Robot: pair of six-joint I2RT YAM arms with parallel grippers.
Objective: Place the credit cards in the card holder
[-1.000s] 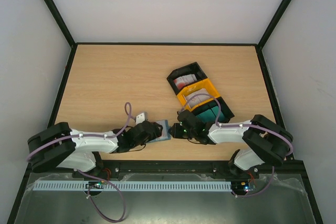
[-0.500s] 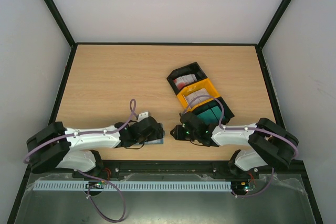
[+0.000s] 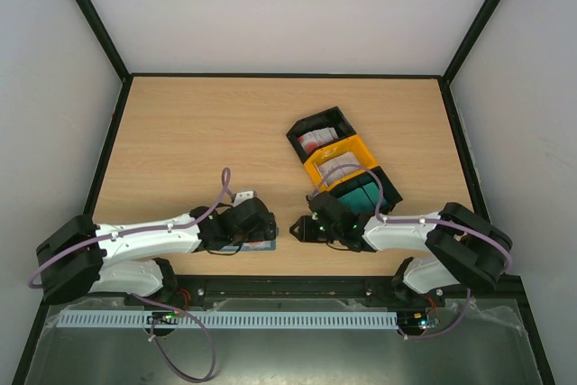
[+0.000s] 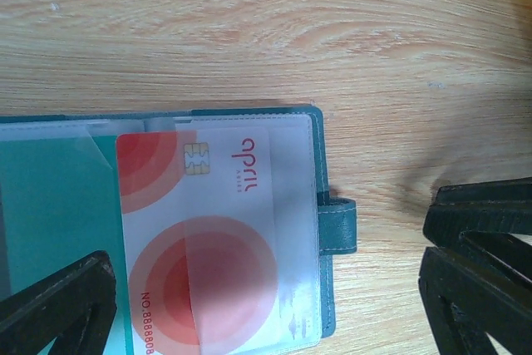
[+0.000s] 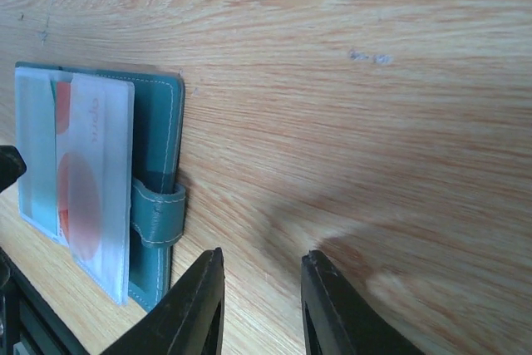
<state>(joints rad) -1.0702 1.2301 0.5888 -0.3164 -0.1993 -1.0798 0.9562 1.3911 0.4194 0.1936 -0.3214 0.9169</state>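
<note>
The card holder (image 4: 321,174) lies open and flat on the table, a teal wallet with a small snap tab (image 4: 337,225). A white credit card with red circles (image 4: 218,230) sits under its clear sleeve. My left gripper (image 4: 266,305) hovers over it, open wide, one finger on each side and touching nothing. In the top view the card holder (image 3: 259,247) is near the front edge, under the left gripper (image 3: 260,233). My right gripper (image 5: 262,288) is open just right of the tab (image 5: 158,215), empty. More credit cards (image 3: 317,140) lie in the bins.
A three-bin tray stands behind the right gripper: black bin (image 3: 302,125), yellow bin (image 3: 359,152) with another card (image 3: 338,169), dark-green bin (image 3: 361,194). The table's front edge runs just below the card holder. Black frame posts border the table.
The left gripper has opened wide and dropped toward the front edge with the card holder, which now lies flat. The right gripper has opened a little and hardly moved.
</note>
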